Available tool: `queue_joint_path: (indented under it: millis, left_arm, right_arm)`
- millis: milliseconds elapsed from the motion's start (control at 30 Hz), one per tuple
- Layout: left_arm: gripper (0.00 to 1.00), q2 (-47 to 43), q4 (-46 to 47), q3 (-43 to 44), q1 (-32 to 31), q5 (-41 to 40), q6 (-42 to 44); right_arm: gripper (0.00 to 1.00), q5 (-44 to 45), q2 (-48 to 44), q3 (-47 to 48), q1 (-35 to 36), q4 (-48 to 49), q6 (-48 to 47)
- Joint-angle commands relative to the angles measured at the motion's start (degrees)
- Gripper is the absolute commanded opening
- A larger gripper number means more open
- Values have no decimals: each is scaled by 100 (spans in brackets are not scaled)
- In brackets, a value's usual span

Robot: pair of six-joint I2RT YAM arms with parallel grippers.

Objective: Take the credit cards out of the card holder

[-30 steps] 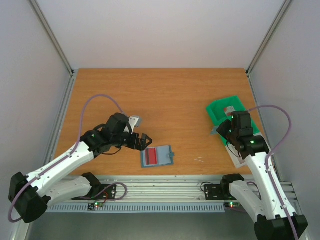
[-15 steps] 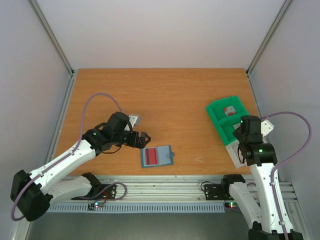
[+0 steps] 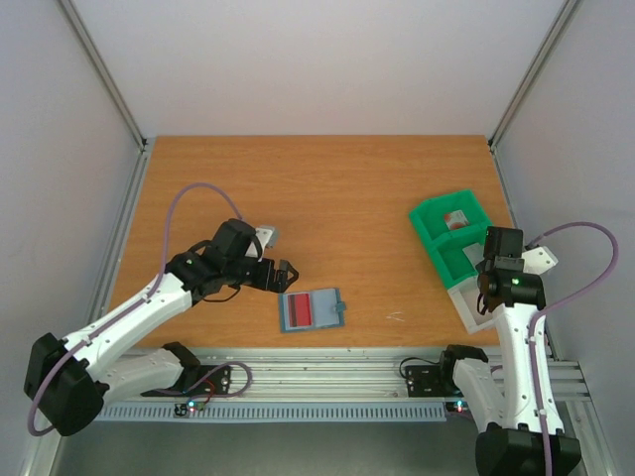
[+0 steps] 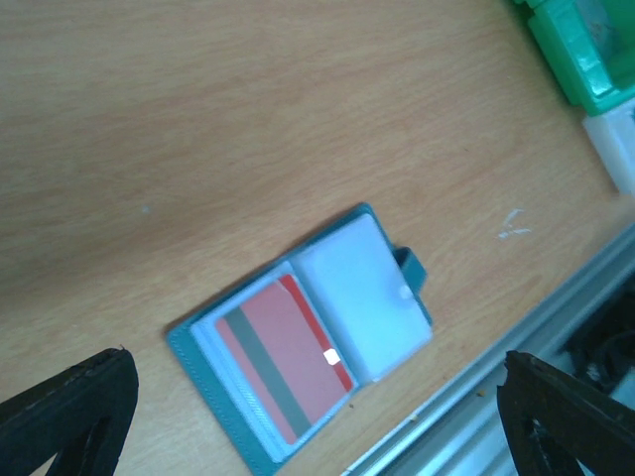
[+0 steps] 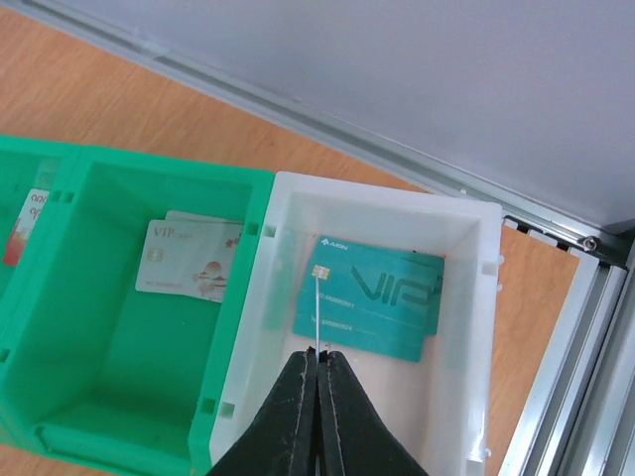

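On the counter [image 3: 347,188], 1 card holder [image 4: 303,382] lies open w/ 1 red card [image 4: 288,372] inside (left pocket); left gripper [image 3: 287,278] spread just left of it, right gripper [image 5: 317,362] pressed together well right.

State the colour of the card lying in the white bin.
Teal rectangular card with pale VIP lettering; right wrist view shows it best.

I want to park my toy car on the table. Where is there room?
The far half of the table is bare, behind the left arm and the green bin. So is the patch between the holder and the white bin. It is crowded at the right edge, by both bins and the right arm, and around the left fingers.
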Motion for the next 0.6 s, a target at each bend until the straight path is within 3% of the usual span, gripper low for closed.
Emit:
queue_joint_path:
  millis: [0, 167, 333, 567]
  left_arm:
    - [99, 206, 269, 183, 56, 942, -46]
    - [99, 364, -128, 404, 56, 1062, -112]
    - [99, 480, 72, 388, 61, 1411, -434]
    - [99, 512, -408, 699, 57, 1276, -427]
  right_arm:
    - [1, 15, 144, -2, -86, 241, -89]
    - [1, 84, 372, -39, -124, -4, -208]
    - [1, -170, 305, -290, -192, 555, -447]
    - [1, -410, 388, -450, -447, 805, -651]
